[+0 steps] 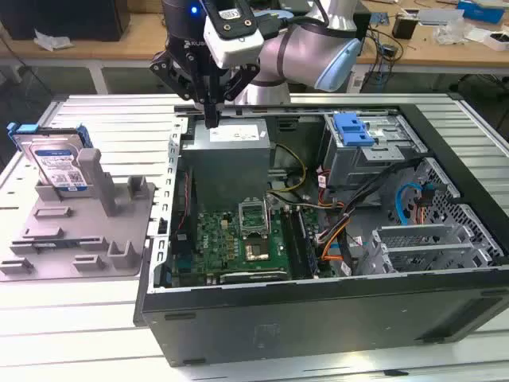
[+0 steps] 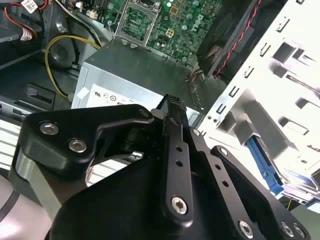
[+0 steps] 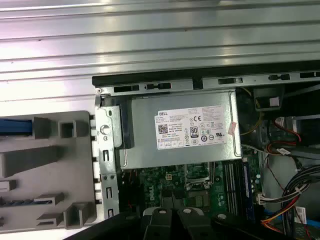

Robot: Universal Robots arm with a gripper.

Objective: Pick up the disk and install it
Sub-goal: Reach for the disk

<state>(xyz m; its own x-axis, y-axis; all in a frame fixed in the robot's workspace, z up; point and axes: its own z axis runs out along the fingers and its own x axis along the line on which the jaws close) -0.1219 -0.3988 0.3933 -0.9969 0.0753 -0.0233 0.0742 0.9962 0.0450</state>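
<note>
Exterior view: gripper [image 1: 211, 118] hangs over the back edge of the open PC case [image 1: 318, 318], tip just above the grey power-supply box [image 1: 231, 155]. Jaws look pressed together w/ nothing between them. The disk [image 1: 57, 159] stands on edge in a grey fixture [image 1: 119, 231] on the slatted table [image 1: 95, 111], near the table's edge at the exterior view's left, well apart from the gripper. Drive cage w/ blue latch [image 1: 354, 127] sits in the case's far corner at the exterior view's right.

Second wrist view: gripper [image 2: 174, 102] seen from behind, finger bars together, ribbed tip over the power-supply box [image 2: 125, 70]; motherboard [image 2: 170, 25] beyond. Nothing gripped.

First wrist view: looks down on the power-supply box [image 3: 185, 127] & the fixture [image 3: 50, 165] beside the case; a blue strip at the fixture's outer end looks like the disk [image 3: 15, 127] seen edge-on, though I can't be sure.

Progress, as I judge it: v. early. Disk not picked up yet, not touched; both pickup & install are left.
</note>
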